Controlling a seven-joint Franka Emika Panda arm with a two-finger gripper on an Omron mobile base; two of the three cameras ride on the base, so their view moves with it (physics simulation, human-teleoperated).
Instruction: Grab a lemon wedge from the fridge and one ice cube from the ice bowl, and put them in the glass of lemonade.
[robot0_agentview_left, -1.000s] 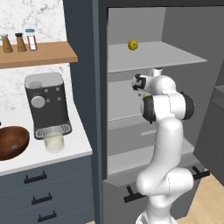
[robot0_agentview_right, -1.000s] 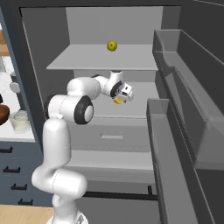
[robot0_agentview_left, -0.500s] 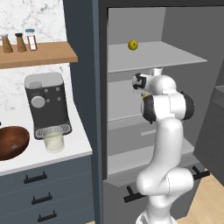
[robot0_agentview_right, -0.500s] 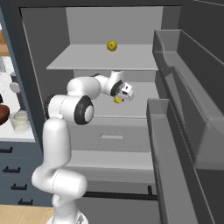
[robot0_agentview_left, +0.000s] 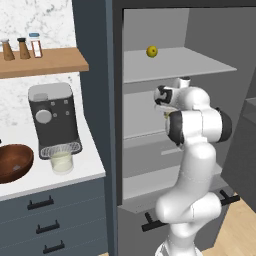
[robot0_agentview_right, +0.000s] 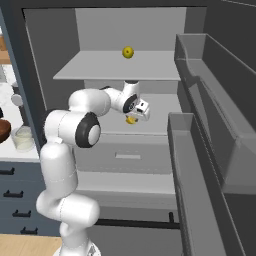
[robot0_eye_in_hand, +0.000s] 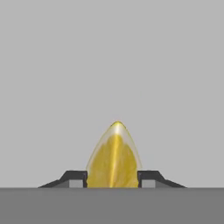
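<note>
between the jaws, in the hand view, sat the lemon wedge (robot0_eye_in_hand: 113, 159), its point aimed away from the palm and its flanks meeting both fingertips (robot0_eye_in_hand: 75, 177), so the gripper (robot0_eye_in_hand: 113, 178) was narrowed onto it and holding it. in the right base view the gripper (robot0_agentview_right: 134, 116) reached into the open fridge (robot0_agentview_right: 100, 30) above the middle shelf, with the wedge (robot0_agentview_right: 131, 120) just below the hand, low enough, i judged, for the fingers to take the piece where it lay. a whole lemon (robot0_agentview_left: 152, 51) sat on the shelf above the jaws, well apart and not part of this step. far from the jaws, out on the counter (robot0_agentview_left: 90, 165), the glass of lemonade (robot0_agentview_left: 61, 161) stood in front of the coffee machine (robot0_agentview_left: 50, 117) with the ice bowl (robot0_agentview_left: 12, 162) beside it, placed together so both additions would end at one spot.
</note>
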